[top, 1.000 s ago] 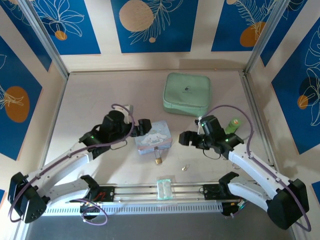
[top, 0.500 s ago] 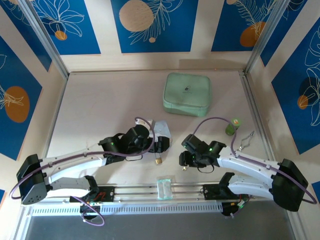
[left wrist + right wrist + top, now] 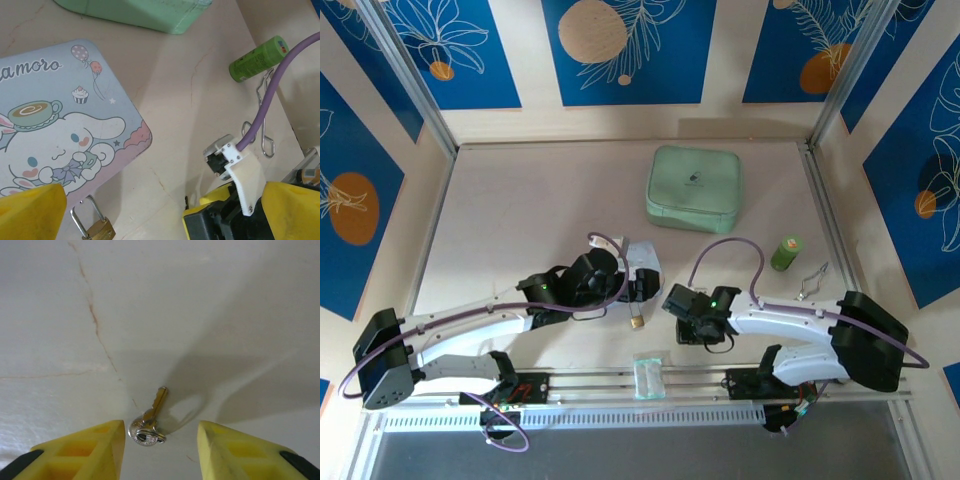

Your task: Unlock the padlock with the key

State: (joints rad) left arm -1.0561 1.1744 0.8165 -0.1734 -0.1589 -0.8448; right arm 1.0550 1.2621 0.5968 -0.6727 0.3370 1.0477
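Right claw (image 3: 161,440) open and low over the worktop (image 3: 210,300), yellow fingers either side of the key (image 3: 149,421); key lies flat, not gripped. Left claw (image 3: 160,215) open, holding nothing. Padlock (image 3: 98,227) on the worktop just beside the blue tin (image 3: 65,125), close to the left claw's left finger

right gripper (image 3: 159,429) comes down, now straddles the tiny flat silvery key (image 3: 151,419) | left gripper (image 3: 160,215) reaches rightward over the blue cartoon tin (image 3: 60,125), above the small brass padlock (image 3: 97,227)
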